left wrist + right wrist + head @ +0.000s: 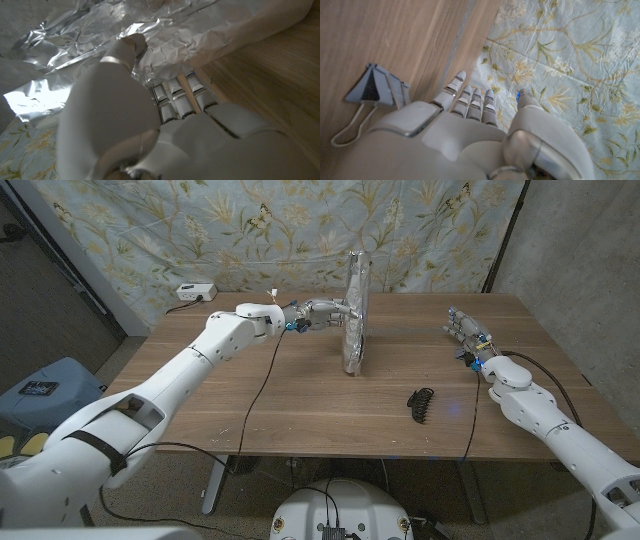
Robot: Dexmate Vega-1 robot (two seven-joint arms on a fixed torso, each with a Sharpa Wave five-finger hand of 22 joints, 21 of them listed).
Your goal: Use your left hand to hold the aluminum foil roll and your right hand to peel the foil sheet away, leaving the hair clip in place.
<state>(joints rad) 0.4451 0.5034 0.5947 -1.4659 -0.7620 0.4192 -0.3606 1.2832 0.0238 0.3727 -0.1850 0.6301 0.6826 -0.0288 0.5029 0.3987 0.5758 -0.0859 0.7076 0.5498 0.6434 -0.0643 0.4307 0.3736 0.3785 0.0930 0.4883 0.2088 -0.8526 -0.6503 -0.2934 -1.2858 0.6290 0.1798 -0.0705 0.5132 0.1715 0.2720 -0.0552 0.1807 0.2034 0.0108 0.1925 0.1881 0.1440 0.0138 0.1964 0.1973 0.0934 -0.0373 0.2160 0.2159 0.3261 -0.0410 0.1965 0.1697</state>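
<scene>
The aluminum foil roll point(355, 310) stands upright near the middle of the wooden worktop point(300, 400), toward its far half, with a crinkled foil sheet point(165, 35) spread loose around it in the left wrist view. The left hand point(322, 311) reaches in from the roll's left side at mid height, arm stretched long and nearly level across the worktop's left half, and grips the roll: in the left wrist view its fingers point(175, 97) lie against the foil and the thumb presses into the crumpled sheet from the other side. The hair clip point(422, 404), dark and small, lies on the bare wood to the right of the roll and nearer the front edge, well apart from the foil and from both hands. The right hand point(467, 334) sits near the worktop's right side, well apart from the roll, with open wood between them; its fingers point(470, 102) are straight, held close together and hold nothing, and how the palm meets the wood cannot be told. In the right wrist view the fingers point past the worktop's far edge toward the floral cloth point(570, 55) hanging behind. A white power strip point(196, 291) rests at the far left corner, and a grey binder clip with a wire handle point(372, 90) lies on the wood beside the right hand.
</scene>
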